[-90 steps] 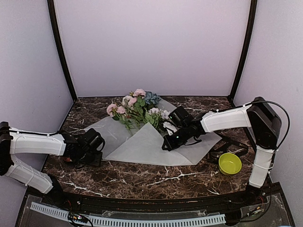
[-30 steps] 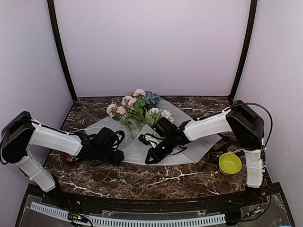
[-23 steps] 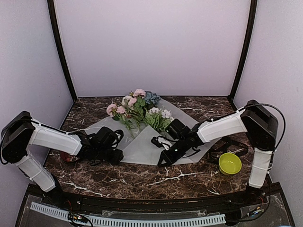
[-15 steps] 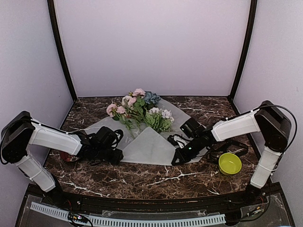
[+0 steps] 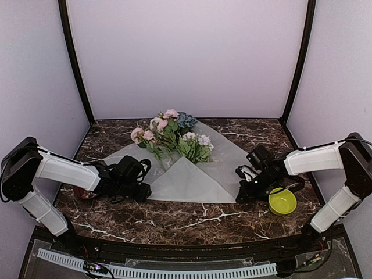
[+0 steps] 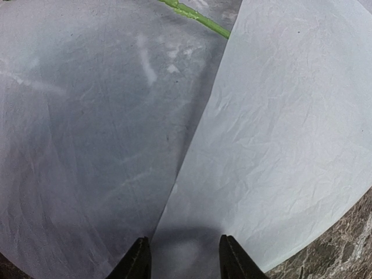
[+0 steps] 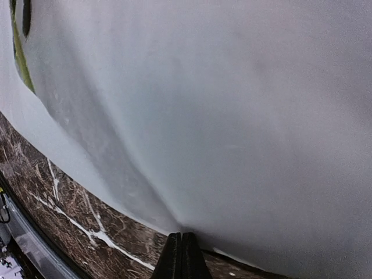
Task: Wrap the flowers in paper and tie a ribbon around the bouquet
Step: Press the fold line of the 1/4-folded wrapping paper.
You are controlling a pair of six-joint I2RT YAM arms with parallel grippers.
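Observation:
The flowers [image 5: 168,135], pink, white and blue-grey with green leaves, lie on the far part of the paper [image 5: 192,180]. The frosted sheet is spread flat, and one flap lies folded over the stems. My left gripper [image 5: 144,192] rests low over the sheet's near left corner. In the left wrist view it [image 6: 183,264] is open, with the paper [image 6: 279,128] under its tips and a green stem [image 6: 197,14] beyond. My right gripper [image 5: 240,196] is shut on the paper's near right edge; a crease in the paper [image 7: 232,104] runs from its tips [image 7: 181,239]. A thin black strand [image 5: 293,185] lies by the bowl; I cannot tell whether it is the ribbon.
A yellow-green bowl [image 5: 282,200] stands just right of my right gripper. A small red object [image 5: 81,193] shows under my left arm. Dark marble table [image 5: 174,221] runs in front of the sheet. Purple walls close in the back and both sides.
My right gripper has travelled right along the paper's near edge, from the middle to the right corner. The left arm has moved right too.

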